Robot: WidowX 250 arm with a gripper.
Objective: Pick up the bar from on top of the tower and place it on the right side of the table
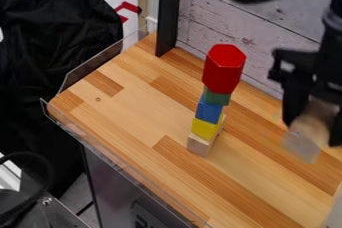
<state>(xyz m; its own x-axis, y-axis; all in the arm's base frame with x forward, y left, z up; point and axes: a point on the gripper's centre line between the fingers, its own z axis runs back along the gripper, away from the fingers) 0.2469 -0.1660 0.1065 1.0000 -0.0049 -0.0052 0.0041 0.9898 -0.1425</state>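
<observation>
Camera view: the red hexagonal block (pixel 224 68) caps the tower (pixel 208 112); by the task wording it is probably the bar. Its long axis is close to upright, the top leaning slightly right. It lies left of the gripper (pixel 311 132), well apart from it, so an approach to it would run leftward from the only arm (pixel 328 37).

Gripper state: partly open. A blurred tan shape (pixel 317 117) sits at its lower part; whether it is gripped, or is itself the bar, is unconfirmed. The pale patch (pixel 302 148) beneath is unidentified. The right edge cuts off part of the arm.
</observation>
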